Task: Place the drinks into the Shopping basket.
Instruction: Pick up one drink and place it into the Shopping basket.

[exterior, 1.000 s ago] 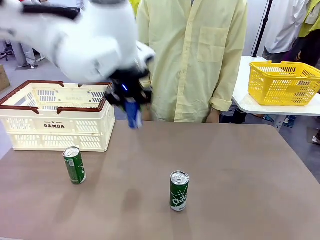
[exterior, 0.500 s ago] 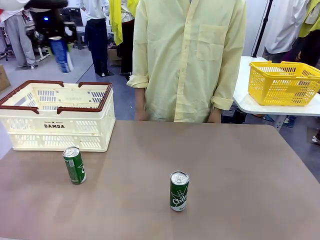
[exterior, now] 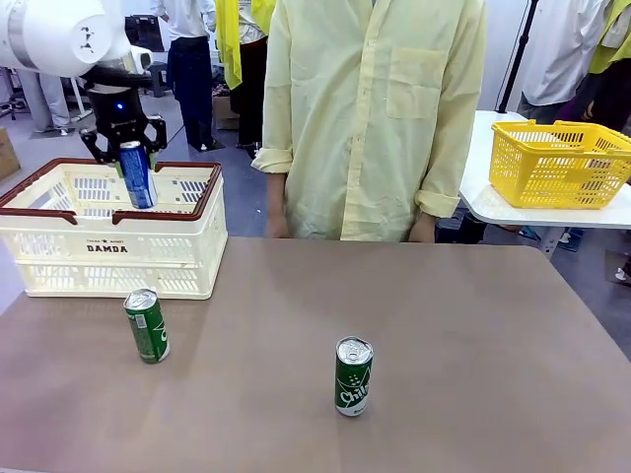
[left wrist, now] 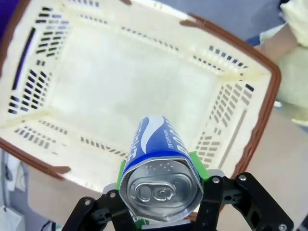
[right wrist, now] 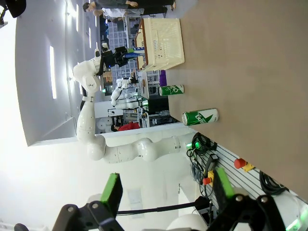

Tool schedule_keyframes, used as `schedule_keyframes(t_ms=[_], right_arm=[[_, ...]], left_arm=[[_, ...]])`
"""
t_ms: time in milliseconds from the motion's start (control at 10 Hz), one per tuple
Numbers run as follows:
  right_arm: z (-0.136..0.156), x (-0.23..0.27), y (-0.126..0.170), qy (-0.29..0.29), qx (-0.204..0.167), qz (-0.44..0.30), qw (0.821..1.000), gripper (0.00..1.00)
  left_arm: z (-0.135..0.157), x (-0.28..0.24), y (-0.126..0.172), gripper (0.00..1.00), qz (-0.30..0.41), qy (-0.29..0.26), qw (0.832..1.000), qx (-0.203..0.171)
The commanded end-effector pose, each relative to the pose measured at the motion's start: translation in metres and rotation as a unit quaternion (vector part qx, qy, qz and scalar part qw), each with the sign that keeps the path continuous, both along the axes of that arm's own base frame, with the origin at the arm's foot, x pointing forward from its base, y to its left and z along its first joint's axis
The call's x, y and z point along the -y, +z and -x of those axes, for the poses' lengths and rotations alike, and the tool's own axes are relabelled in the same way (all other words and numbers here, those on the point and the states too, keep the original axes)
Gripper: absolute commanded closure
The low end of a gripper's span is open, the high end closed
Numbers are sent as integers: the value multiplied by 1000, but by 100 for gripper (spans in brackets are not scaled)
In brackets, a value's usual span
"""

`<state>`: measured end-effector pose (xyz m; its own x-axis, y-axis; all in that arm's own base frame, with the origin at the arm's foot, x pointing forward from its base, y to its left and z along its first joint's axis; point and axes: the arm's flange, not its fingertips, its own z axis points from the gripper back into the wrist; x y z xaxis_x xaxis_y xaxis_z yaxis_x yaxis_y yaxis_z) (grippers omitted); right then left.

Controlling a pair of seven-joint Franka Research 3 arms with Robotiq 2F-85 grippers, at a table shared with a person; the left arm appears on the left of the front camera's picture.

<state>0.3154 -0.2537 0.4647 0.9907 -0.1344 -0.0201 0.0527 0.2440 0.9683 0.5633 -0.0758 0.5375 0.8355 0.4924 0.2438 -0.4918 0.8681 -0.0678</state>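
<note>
Front view, upper left of frame: the left arm (exterior: 49, 34) is cut by the top and left edges. The left claw (exterior: 133, 158) holds the upper end of the blue can (exterior: 138, 187). The Shopping basket (exterior: 108, 266) runs off the left edge, and its floor is hidden behind its near wall.

Left wrist view: the green pads (left wrist: 195, 161) sit mostly behind the can. The claw's body is cut at the bottom edge.

Right wrist view: lettering on the farther green can (right wrist: 171, 90) is too small to read.

Front: across table (exterior: 473, 325) toward person (exterior: 375, 118). Left wrist: close, down into Shopping basket (left wrist: 110, 82). Right wrist: sideways, distant; basket shared.
</note>
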Motion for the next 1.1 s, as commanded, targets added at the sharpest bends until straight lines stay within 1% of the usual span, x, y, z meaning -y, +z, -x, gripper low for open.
schedule_keyframes(t_ms=[0, 100, 200, 300, 400, 500, 600, 700, 800, 1000], right_arm=[[2, -1, 5, 5, -9, 4, 1000, 0], [2, -1, 5, 5, -9, 4, 1000, 0], [2, -1, 5, 5, -9, 4, 1000, 0], [2, -1, 5, 5, -9, 4, 1000, 0], [2, -1, 5, 5, -9, 4, 1000, 0], [2, -1, 5, 5, -9, 4, 1000, 0], [2, -1, 5, 5, -9, 4, 1000, 0], [2, -1, 5, 5, -9, 4, 1000, 0], [2, -1, 5, 5, -9, 4, 1000, 0], [2, -1, 5, 5, -9, 4, 1000, 0]], left_arm=[[-1, -11, 19, 100, -19, 4, 999, 45], [-1, -11, 19, 100, -19, 4, 999, 45], [-1, -2, 4, 100, -4, -1, 1000, 10], [14, 8, -12, 100, 34, -91, 994, 47], [13, 11, -37, 100, 66, -121, 989, 61], [12, 9, -61, 100, 85, -140, 984, 68], [10, 7, -78, 100, 89, -141, 983, 75], [8, 5, -92, 100, 78, -144, 984, 72], [8, 3, -101, 100, 83, -149, 983, 70], [5, 1, -118, 100, 66, -137, 986, 62]])
